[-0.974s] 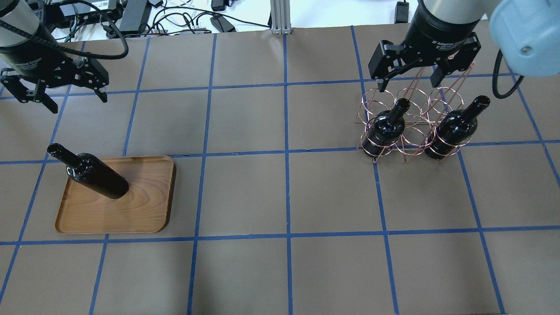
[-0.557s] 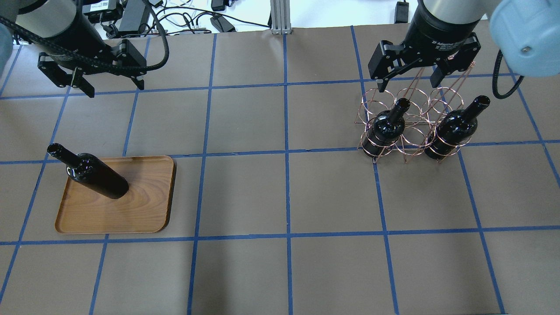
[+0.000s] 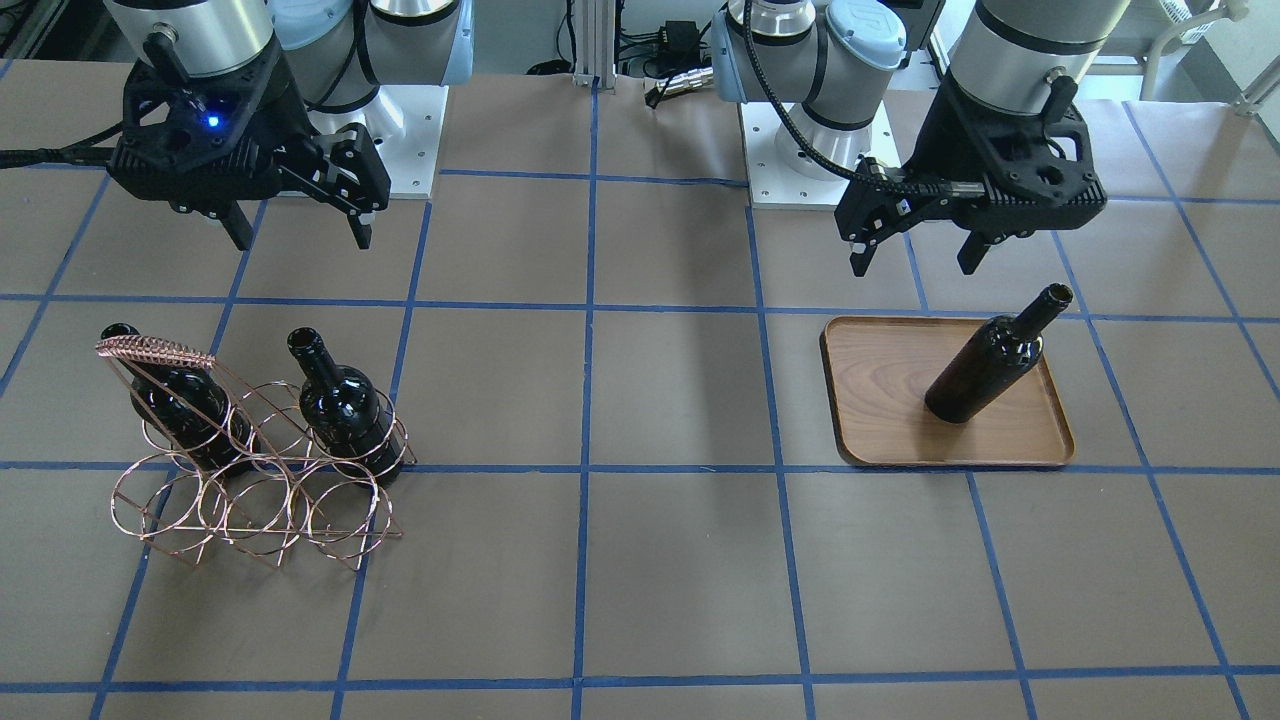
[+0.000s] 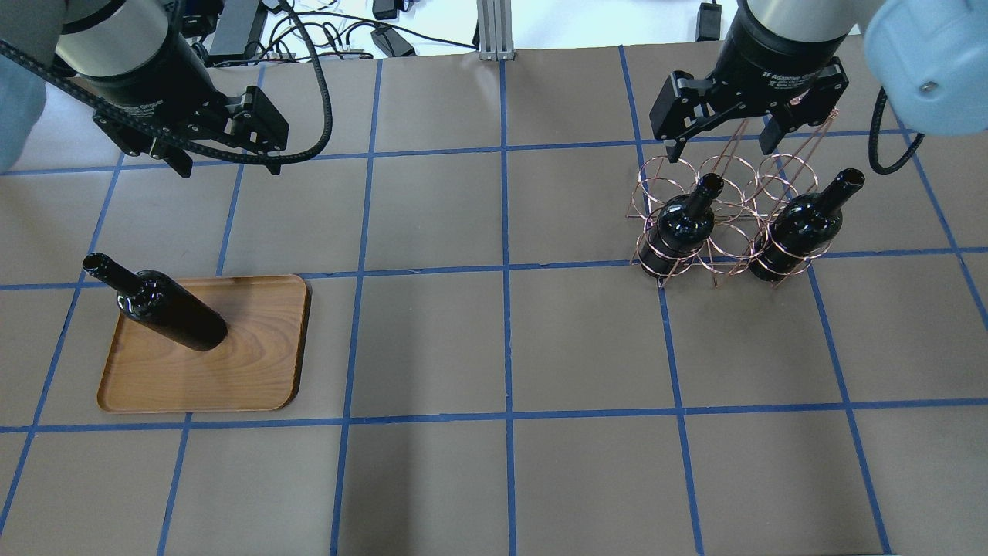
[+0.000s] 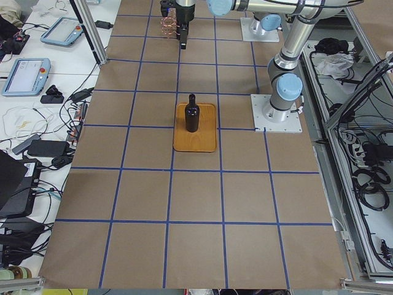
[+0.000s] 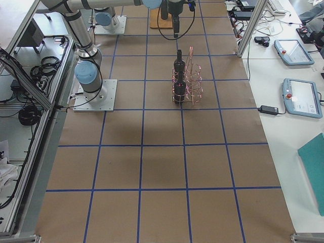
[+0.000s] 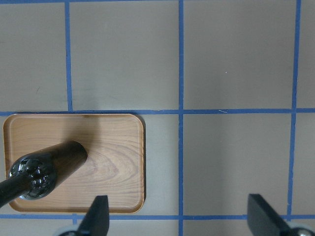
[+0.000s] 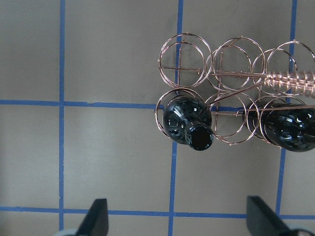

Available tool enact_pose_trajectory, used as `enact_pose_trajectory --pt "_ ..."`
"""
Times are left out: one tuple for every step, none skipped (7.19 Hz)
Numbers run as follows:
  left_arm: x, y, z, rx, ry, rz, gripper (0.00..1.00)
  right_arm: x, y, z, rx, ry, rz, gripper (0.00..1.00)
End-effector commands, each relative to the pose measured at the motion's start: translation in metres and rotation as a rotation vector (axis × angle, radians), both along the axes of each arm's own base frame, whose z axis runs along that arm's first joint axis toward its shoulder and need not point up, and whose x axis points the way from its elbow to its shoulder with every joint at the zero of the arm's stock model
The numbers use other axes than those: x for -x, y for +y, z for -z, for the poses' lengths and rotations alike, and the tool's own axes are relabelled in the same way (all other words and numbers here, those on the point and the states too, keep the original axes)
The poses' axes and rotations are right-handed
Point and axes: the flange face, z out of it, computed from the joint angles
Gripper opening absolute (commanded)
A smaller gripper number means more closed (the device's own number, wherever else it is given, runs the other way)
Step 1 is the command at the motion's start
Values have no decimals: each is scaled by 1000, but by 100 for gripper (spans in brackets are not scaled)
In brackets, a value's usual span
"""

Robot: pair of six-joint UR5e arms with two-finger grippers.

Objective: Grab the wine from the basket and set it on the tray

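Note:
One wine bottle (image 4: 170,313) stands upright on the wooden tray (image 4: 255,363) at the left; both show in the left wrist view, the bottle (image 7: 44,169) on the tray (image 7: 118,142). Two more bottles (image 4: 679,228) (image 4: 799,224) stand in rings of the copper wire basket (image 4: 729,249) at the right. My left gripper (image 4: 229,166) is open and empty, high up, above the tray's right edge. My right gripper (image 4: 722,150) is open and empty, hovering above the basket's near left corner. In the right wrist view the nearer bottle's mouth (image 8: 201,139) lies ahead of the open fingers (image 8: 97,219).
The table is brown paper with a blue tape grid (image 4: 505,270). Cables and power bricks (image 4: 231,23) lie past the far edge. The basket's coiled handle (image 3: 155,350) stands above its rings. The arm bases (image 3: 800,150) sit on the robot's side.
My left arm has swung in from the far left edge toward the right, its open gripper now above the tray's right edge. The right arm, bottles, basket and tray have not moved.

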Motion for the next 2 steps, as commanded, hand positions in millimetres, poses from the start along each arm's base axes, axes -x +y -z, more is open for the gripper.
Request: enact_pose_trajectory --pt "1 3 5 -17 4 5 100 0 1 -1 2 0 -1 100" --pt "0 3 6 -18 -2 6 100 0 0 -1 2 0 1 100"
